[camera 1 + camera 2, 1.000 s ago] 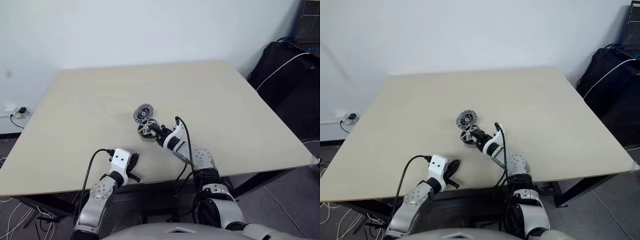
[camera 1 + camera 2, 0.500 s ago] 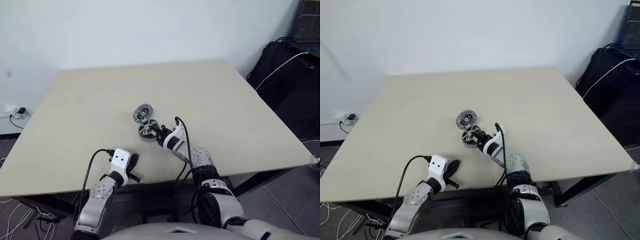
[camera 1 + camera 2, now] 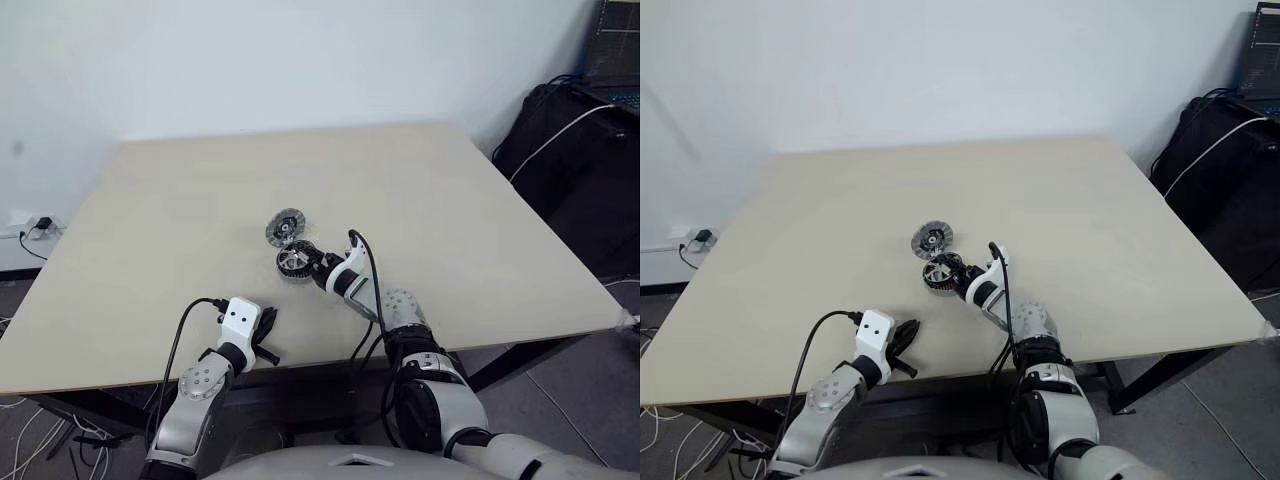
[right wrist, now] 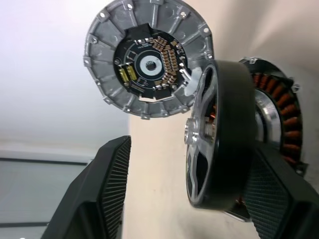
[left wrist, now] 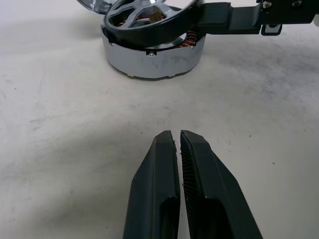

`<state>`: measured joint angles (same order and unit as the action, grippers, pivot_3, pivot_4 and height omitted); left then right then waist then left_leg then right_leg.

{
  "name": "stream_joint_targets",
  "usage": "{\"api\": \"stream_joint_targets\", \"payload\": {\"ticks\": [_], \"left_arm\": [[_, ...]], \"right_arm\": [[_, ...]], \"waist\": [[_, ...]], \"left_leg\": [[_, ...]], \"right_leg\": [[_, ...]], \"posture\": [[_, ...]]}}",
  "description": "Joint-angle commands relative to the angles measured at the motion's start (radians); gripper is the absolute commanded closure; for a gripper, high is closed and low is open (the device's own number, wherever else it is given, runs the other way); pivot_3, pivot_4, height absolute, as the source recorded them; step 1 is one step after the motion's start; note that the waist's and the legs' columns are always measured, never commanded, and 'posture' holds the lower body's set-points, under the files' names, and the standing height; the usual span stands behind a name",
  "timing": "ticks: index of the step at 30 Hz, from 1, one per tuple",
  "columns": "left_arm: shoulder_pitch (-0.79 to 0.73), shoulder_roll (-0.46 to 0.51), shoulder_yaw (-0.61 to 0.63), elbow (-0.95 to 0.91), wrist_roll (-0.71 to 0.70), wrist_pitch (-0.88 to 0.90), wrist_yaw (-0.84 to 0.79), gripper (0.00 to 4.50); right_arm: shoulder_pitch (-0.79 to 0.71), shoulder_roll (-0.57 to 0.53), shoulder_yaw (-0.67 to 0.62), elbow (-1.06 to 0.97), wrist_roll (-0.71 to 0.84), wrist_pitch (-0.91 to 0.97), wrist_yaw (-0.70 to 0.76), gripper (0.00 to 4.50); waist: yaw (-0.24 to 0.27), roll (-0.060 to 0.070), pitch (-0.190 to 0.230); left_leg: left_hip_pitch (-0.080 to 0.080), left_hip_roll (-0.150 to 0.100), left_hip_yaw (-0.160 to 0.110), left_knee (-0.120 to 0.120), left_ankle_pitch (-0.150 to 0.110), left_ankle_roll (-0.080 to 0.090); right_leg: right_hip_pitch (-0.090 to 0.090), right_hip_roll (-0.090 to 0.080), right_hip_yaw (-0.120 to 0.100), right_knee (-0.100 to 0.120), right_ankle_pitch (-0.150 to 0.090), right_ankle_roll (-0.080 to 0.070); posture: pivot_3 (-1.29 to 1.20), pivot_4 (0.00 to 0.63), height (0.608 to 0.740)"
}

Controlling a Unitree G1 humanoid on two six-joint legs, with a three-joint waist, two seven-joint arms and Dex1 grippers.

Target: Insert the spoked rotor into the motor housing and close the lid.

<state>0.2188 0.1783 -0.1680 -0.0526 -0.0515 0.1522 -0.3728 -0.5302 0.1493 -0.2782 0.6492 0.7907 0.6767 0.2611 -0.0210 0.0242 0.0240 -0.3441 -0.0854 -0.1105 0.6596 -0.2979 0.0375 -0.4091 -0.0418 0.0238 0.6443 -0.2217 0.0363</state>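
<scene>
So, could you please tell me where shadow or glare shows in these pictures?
Left wrist view: soft shadow on the table around the shut left end effector, and under the motor housing. Right wrist view: bright glare on the wall behind the lid; the spoked rotor reads sharp.

A pale wooden table [image 3: 480, 230] stands against a white wall [image 3: 300, 60], dark bags [image 3: 570, 150] beside it

Rotor [image 3: 938, 272] near lid [image 3: 932, 238]

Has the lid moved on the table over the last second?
No. The lid lies at the same spot on the table, just beyond the motor housing, the same way off the table's far edge as before.
</scene>
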Motion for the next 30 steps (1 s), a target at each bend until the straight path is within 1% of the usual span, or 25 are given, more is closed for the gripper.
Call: {"api": "stream_joint_targets", "payload": {"ticks": [1,7,11,15,19,22,23,24,27,30], "left_arm": [[-0.022,-0.004,-0.004,-0.036,-0.011,-0.009,-0.008,4.21],[-0.039,-0.013,-0.016,-0.013,-0.012,-0.015,-0.015,4.21],[-0.045,-0.015,-0.02,-0.008,-0.013,-0.016,-0.017,4.21],[-0.047,-0.015,-0.02,-0.005,-0.014,-0.016,-0.02,4.21],[-0.043,-0.016,-0.018,-0.006,-0.014,-0.015,-0.02,4.21],[-0.041,-0.015,-0.015,-0.008,-0.013,-0.014,-0.018,4.21],[-0.041,-0.014,-0.015,-0.009,-0.013,-0.014,-0.017,4.21],[-0.041,-0.014,-0.014,-0.009,-0.013,-0.014,-0.017,4.21],[-0.04,-0.013,-0.013,-0.011,-0.011,-0.016,-0.015,4.21],[-0.04,-0.013,-0.013,-0.011,-0.01,-0.017,-0.014,4.21]], "right_arm": [[0.018,0.012,0.03,-0.151,-0.027,0.041,-0.056,1.16],[0.077,-0.013,0.069,-0.321,-0.1,0.111,-0.177,1.16],[0.102,-0.03,0.11,-0.395,-0.176,0.117,-0.233,1.16],[0.139,-0.057,0.191,-0.482,-0.274,0.067,-0.226,1.16],[0.184,-0.114,0.341,-0.54,-0.436,-0.063,-0.176,1.16],[0.207,-0.178,0.486,-0.557,-0.565,-0.153,-0.113,1.16],[0.211,-0.189,0.518,-0.559,-0.593,-0.17,-0.1,1.55],[0.213,-0.196,0.541,-0.561,-0.614,-0.18,-0.091,1.78],[0.196,-0.211,0.618,-0.551,-0.706,-0.232,-0.081,2.79],[0.174,-0.206,0.654,-0.517,-0.763,-0.259,-0.077,3.78]], "waist": [[0.0,0.0,0.0],[0.003,0.0,0.0],[0.005,0.0,0.0],[0.006,0.0,0.0],[0.004,0.0,0.0],[0.002,-0.001,0.0],[0.002,-0.001,0.0],[0.002,-0.001,0.0],[0.004,-0.001,0.0],[0.008,-0.002,0.001]], "left_leg": [[0.0,0.0,0.0,0.0,0.0,0.0],[-0.001,-0.001,0.0,-0.001,0.0,0.0],[-0.001,-0.001,0.0,-0.001,0.0,0.0],[-0.001,-0.001,0.0,0.0,0.0,0.0],[-0.001,-0.001,0.0,0.0,0.0,0.0],[-0.001,-0.001,0.0,0.0,0.0,0.0],[-0.001,-0.001,0.0,0.0,0.0,0.0],[0.0,-0.001,0.0,0.0,0.0,0.0],[0.0,-0.001,0.0,0.0,0.0,-0.001],[0.0,-0.001,0.0,0.001,0.001,-0.001]], "right_leg": [[0.0,0.0,0.0,0.0,0.0,0.0],[-0.001,-0.001,0.0,0.0,0.0,0.0],[-0.001,-0.001,0.0,0.0,0.0,0.0],[-0.001,-0.001,0.0,0.0,0.0,0.0],[-0.001,-0.001,0.0,0.0,0.0,0.0],[0.0,-0.001,0.0,0.0,-0.001,0.002],[0.0,-0.001,0.0,0.0,-0.003,0.004],[0.0,0.0,0.0,0.0,-0.003,0.004],[0.0,0.0,0.0,0.0,-0.002,0.004],[0.0,0.0,0.0,0.0,-0.003,0.004]], "posture": [[0.0,0.0,0.74],[0.0,0.0,0.74],[0.0,0.0,0.74],[0.0,0.0,0.74],[0.0,0.0,0.74],[0.0,0.0,0.74],[0.0,0.0,0.74],[0.0,0.0,0.74],[0.0,0.0,0.74],[0.0,0.0,0.74]]}}
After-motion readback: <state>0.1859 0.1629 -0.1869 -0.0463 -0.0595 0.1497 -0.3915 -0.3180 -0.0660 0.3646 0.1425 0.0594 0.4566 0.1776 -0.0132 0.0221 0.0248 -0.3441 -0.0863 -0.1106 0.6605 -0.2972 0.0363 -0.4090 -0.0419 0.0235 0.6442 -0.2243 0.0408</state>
